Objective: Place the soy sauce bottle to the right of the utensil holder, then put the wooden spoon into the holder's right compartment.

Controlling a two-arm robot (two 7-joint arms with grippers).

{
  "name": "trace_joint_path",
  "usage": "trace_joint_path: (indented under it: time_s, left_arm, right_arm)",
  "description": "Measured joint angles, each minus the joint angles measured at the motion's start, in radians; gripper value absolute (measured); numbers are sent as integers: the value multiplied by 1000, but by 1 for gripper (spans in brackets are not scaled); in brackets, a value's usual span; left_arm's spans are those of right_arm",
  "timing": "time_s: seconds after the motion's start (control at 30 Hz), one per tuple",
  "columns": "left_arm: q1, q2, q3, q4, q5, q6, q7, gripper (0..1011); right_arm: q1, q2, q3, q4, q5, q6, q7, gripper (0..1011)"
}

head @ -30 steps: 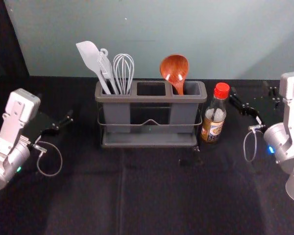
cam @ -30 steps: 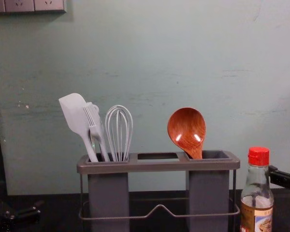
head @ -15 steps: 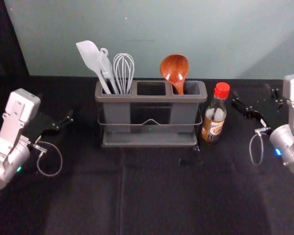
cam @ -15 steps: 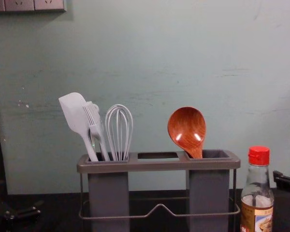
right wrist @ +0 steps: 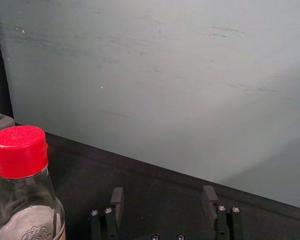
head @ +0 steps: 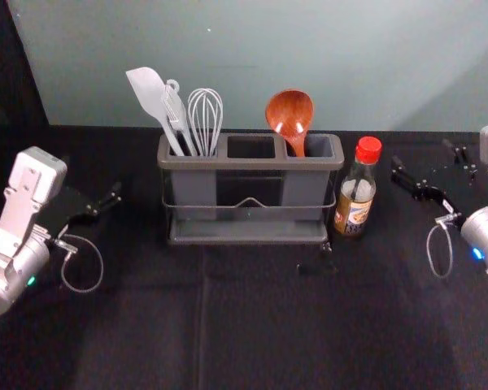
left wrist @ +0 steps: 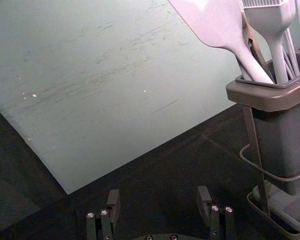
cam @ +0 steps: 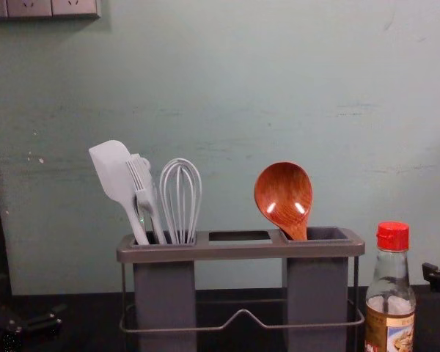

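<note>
Upright on the table, the soy sauce bottle (head: 355, 191) with its red cap stands just right of the utensil holder (head: 248, 164). The wooden spoon (head: 291, 118) rests bowl-up in the holder's right compartment; its lower handle is hidden inside. Off to the bottle's right is my right gripper (head: 427, 169), open and holding nothing; in the right wrist view the right gripper (right wrist: 163, 205) has spread fingers, with the bottle (right wrist: 25, 185) outside them. My left gripper (head: 93, 203) is parked left of the holder, and the left wrist view shows the left gripper (left wrist: 157, 205) open too.
A white spatula (head: 153, 96), a brush (head: 176, 114) and a whisk (head: 205, 118) stand in the holder's left compartment. Behind the table rises a pale wall (head: 244, 57). Dark cloth (head: 244, 317) covers the table in front of the holder.
My right gripper has moved farther right, away from the soy sauce bottle. The bottle, spoon, holder and left arm have stayed where they were.
</note>
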Motion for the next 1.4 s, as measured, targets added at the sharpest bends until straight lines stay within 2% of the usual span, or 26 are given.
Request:
trace_joint_path:
  time_s: [1.4]
  left_arm:
    - [0, 0, 0, 0, 0, 0, 0, 1005]
  right_arm:
    - [1, -8, 4, 1, -2, 0, -6, 1004]
